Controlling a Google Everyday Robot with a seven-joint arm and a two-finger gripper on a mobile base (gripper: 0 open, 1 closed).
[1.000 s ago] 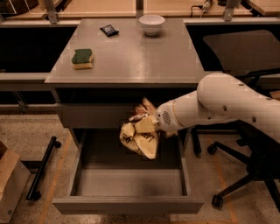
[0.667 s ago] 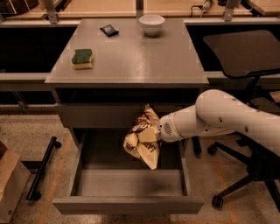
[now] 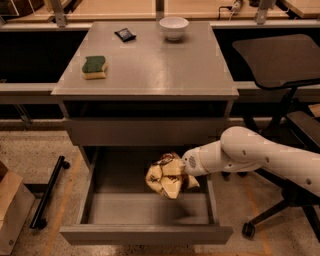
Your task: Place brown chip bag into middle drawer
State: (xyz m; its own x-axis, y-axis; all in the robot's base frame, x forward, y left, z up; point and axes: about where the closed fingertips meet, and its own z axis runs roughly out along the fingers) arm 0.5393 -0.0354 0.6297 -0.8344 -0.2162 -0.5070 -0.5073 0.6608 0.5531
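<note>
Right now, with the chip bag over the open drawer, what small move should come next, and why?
Probably lower it a little: the pincer holds the brown chip bag seemingly just above the bare floor of the middle drawer, inside its walls, so a short descent should allow a gentle release.

Room, warm and fairly dim light. A soft sheen lies on the flat top of the grey metal cabinet [image 3: 150, 70] at centre. Behind it runs a pale wooden counter [image 3: 115, 7], with dark space below. A grey ledge [image 3: 25, 90] runs off at left. The floor [image 3: 40, 145] is speckled stone with orange lines. A black wheeled bar [image 3: 47, 192] lies on it at left, beside a brown paper bag [image 3: 10, 210]. A black office chair [image 3: 277, 57] stands at right. The gripper [image 3: 181, 172] is low, in front of the cabinet, closed on the brown chip bag [image 3: 167, 179].
</note>
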